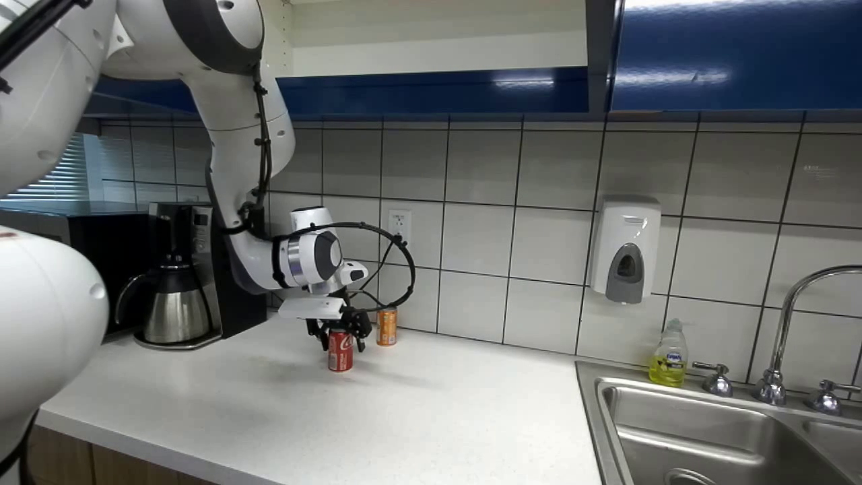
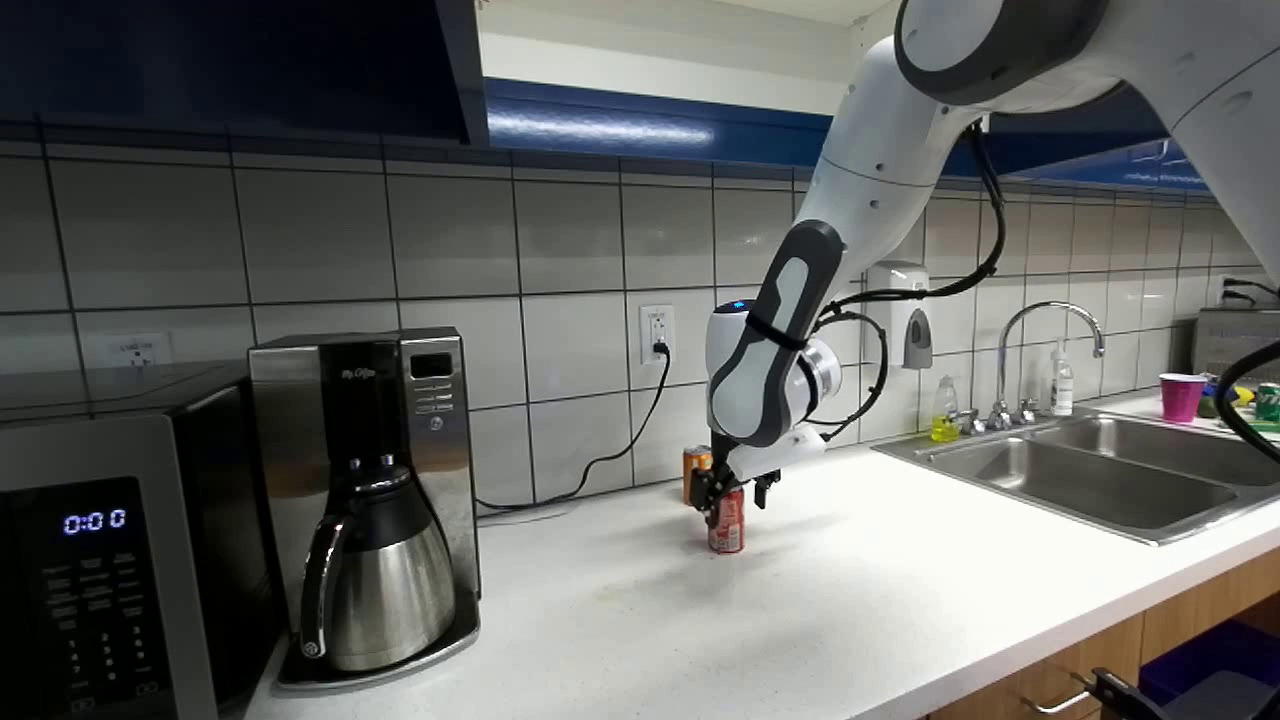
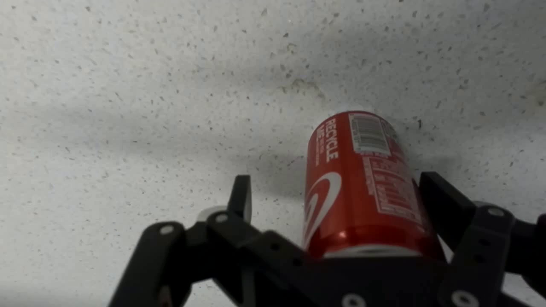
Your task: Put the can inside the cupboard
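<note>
Can (image 3: 362, 175) stands upright within the spread gripper (image 3: 336, 184), closer to one side.

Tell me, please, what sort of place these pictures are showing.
Probably a kitchen, at home or in an office: there is a steel sink, a coffee maker and a wall cupboard above the counter.

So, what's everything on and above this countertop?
front can: one, red, countertop
rear can: one, orange, near wall
open cupboard: one, blue and white, overhead
microwave: one, black, countertop
coffee maker: one, silver and black, beside microwave
sink: one, silver, countertop
faucet: one, silver, at sink
soap dispenser: one, white, wall
bottles: two, yellow, white, near faucet
cup: one, pink, beyond sink
outlets: three, white, wall
clutter: uncounted, mixed, beyond sink
arm: one, white, above countertop
hand: one, black, around front can
</note>
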Action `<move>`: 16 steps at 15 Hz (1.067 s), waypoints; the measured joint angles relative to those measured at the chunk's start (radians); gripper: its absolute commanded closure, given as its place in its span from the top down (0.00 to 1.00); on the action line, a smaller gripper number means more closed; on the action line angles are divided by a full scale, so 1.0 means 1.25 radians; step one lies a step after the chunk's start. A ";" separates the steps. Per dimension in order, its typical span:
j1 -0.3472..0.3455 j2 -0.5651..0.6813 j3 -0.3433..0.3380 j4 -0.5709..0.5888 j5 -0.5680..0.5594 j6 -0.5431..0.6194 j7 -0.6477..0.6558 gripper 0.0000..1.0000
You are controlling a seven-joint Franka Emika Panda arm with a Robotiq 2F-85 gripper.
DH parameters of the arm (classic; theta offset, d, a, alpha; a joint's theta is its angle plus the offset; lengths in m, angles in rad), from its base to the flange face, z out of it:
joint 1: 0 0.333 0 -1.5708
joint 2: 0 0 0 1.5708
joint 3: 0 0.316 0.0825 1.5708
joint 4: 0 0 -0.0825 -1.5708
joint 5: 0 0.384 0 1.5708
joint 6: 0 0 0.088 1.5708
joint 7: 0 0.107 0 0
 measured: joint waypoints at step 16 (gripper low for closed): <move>0.053 0.018 -0.069 0.000 0.004 0.080 0.009 0.41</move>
